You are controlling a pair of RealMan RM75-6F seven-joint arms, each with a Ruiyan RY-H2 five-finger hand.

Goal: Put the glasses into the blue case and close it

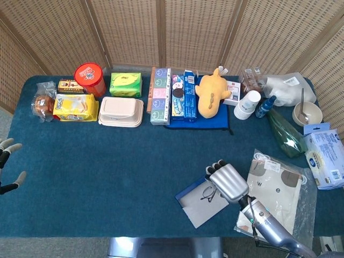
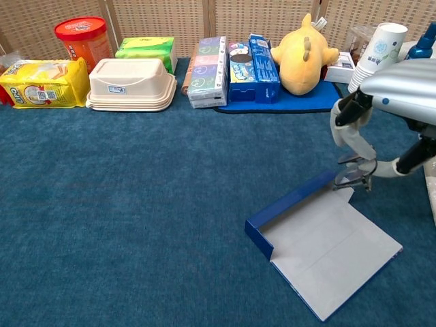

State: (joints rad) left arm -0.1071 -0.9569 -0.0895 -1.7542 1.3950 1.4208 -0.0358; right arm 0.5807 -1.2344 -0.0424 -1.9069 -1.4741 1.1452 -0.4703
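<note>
The blue case (image 2: 327,242) lies open and flat near the table's (image 1: 107,183) six-o'clock edge, with bare blue cloth stretching wide toward nine o'clock – the packed row of boxes (image 1: 161,95) sits well apart at twelve. The right hand (image 1: 229,181) hovers over the case's three-o'clock corner, fingers (image 2: 347,133) curled down and pinching the glasses (image 2: 354,176) just above the case wall. The left hand (image 1: 6,161) shows only at the nine-o'clock edge, fingers apart, holding nothing

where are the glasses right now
The glasses are pinched in the right hand, over the open blue case at the table's front right; the chest view shows them above its far edge.
</note>
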